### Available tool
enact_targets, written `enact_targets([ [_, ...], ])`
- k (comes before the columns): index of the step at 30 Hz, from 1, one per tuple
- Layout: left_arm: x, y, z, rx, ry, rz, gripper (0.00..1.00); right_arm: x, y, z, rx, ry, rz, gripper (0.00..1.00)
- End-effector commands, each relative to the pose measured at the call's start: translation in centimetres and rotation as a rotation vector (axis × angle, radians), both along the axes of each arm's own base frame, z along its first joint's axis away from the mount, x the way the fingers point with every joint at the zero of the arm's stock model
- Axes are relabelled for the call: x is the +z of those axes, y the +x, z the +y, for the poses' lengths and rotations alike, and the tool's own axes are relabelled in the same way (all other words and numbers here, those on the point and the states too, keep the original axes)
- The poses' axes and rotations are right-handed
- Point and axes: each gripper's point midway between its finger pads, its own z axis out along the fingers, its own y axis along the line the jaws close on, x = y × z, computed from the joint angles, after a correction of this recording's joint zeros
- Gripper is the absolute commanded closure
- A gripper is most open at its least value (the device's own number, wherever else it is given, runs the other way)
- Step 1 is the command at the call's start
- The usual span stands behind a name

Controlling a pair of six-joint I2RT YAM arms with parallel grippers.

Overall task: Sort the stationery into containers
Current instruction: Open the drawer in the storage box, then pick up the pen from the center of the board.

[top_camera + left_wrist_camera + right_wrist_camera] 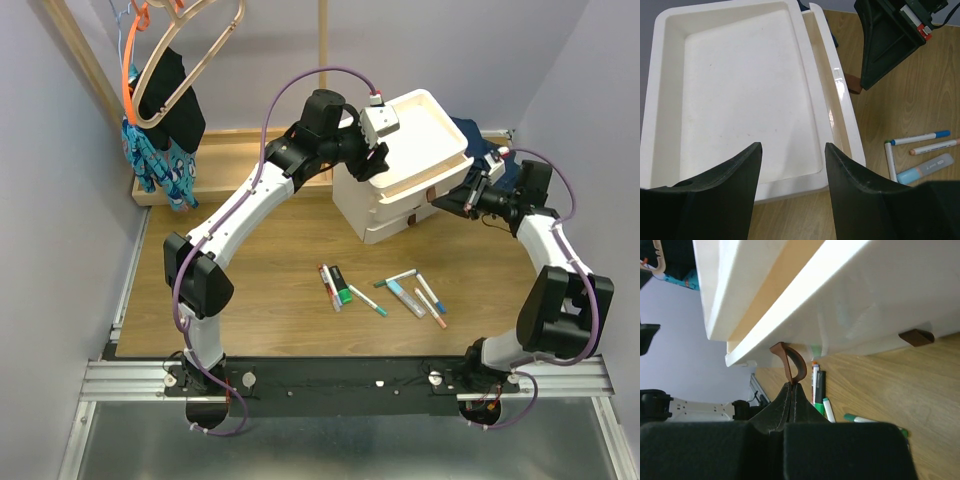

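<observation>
Two hands noted, one engaged. Right hand (791,386): clenched, fingertips pinched together on a small brown pull tab (786,359) at the front edge of one drawer of the boxy white plastic drawer unit (385,215). The tab's loop bows above the pinch. It belongs to the upper drawer. A second brown tab (916,337) on a neighbouring drawer hangs free. Seen from overhead, this hand sits at the unit's 4 o'clock side.

Left hand (792,192): released, fingers spread, grasping nothing, hovering over the shallow tray top (805,50) near its 8 o'clock corner.

Stationery: slim white markers (368,301), a thick black-and-green marker (340,284) and a pale blue tube (406,297) lie loose on the wooden worktop (260,290) at the unit's 6 to 7 o'clock, apart from it. No item is seen in a drawer.

Assessment: the step in hand is drawing the drawer open. A narrow strip of drawer shows beyond the tray rim, so travel appears barely begun.

Recommendation: pull level and straight along the drawer's run toward 4 o'clock. The tab looks flexible, so a skewed pull may slip it. The unit looks light and may slide, and the left hand pressing on the tray would steady it. Open far enough to admit a marker lengthwise.
</observation>
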Motion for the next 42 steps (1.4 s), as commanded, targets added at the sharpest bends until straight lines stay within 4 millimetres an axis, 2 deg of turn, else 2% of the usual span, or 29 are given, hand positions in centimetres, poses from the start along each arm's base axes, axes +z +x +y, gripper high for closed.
enact_targets([
  [1, 1.2, -0.2, 0.3, 0.011, 0.001, -0.034, 0.37, -0.6, -4.0, 0.5, 0.076, 0.001, 0.075, 0.99],
  [6, 1.0, -0.5, 0.5, 0.012, 0.012, -0.033, 0.38, -0.2, -6.5, 0.3, 0.096, -0.016, 0.079, 0.99],
  [12, 0.8, -0.7, 0.3, 0.006, 0.018, -0.036, 0.37, -0.5, -8.5, -0.7, 0.081, -0.028, 0.093, 0.99],
  [22, 0.8, -1.5, -0.5, -0.01, 0.023, -0.044, 0.37, -0.2, -10.0, -1.9, 0.072, -0.036, 0.09, 0.99],
  [24, 1.1, -1.6, -0.5, -0.012, 0.022, -0.055, 0.37, -0.1, -9.9, -2.0, 0.071, -0.048, 0.075, 0.81],
  [26, 1.6, -1.7, -0.6, -0.007, 0.019, -0.069, 0.35, 0.8, -9.5, -2.3, 0.068, -0.085, 0.035, 0.61],
  [28, 2.4, -1.9, -0.2, 0.003, 0.01, -0.08, 0.34, 1.7, -9.6, -2.5, 0.068, -0.125, 0.001, 0.55],
  [29, 2.8, -2.0, 0.0, 0.009, 0.008, -0.086, 0.34, 2.7, -9.4, -2.7, 0.068, -0.156, -0.039, 0.52],
  [30, 3.1, -2.1, 0.2, 0.016, 0.006, -0.088, 0.33, 3.1, -10.0, -2.7, 0.073, -0.196, -0.059, 0.51],
  [31, 4.0, -2.5, 0.6, 0.024, -0.008, -0.096, 0.33, 3.5, -10.2, -2.7, 0.074, -0.219, -0.074, 0.51],
  [33, 4.4, -2.6, 1.7, 0.075, -0.008, -0.091, 0.32, 4.8, -10.6, -2.8, 0.035, -0.264, -0.099, 0.48],
  [34, 5.7, -3.0, 2.5, 0.108, -0.028, -0.106, 0.31, 5.1, -10.9, -2.8, 0.032, -0.275, -0.112, 0.46],
  [35, 5.1, -3.0, 3.1, 0.141, -0.023, -0.089, 0.3, 5.5, -11.1, -2.8, 0.023, -0.289, -0.122, 0.42],
  [36, 5.3, -3.0, 3.9, 0.185, -0.025, -0.087, 0.24, 5.7, -11.5, -2.7, 0.015, -0.299, -0.118, 0.39],
  [37, 6.5, -3.8, 4.8, 0.199, -0.042, -0.1, 0.2, 6.1, -12.0, -2.6, 0.008, -0.313, -0.133, 0.36],
  [38, 5.3, -4.2, 5.4, 0.206, -0.017, -0.087, 0.1, 6.4, -12.3, -2.5, 0.004, -0.323, -0.135, 0.0],
  [39, 5.2, -4.5, 5.9, 0.213, -0.011, -0.091, 0.01, 6.6, -12.7, -2.7, -0.008, -0.348, -0.125, 0.0],
  [40, 6.0, -5.4, 6.7, 0.215, -0.023, -0.106, 0.01, 6.8, -13.0, -2.8, -0.017, -0.373, -0.124, 0.0],
  [41, 4.7, -5.8, 7.1, 0.209, 0.008, -0.099, 0.01, 7.5, -13.1, -2.9, -0.044, -0.389, -0.133, 0.0],
  [42, 4.5, -6.1, 7.5, 0.211, 0.014, -0.102, 0.01, 7.9, -13.3, -3.2, -0.071, -0.411, -0.124, 0.0],
])
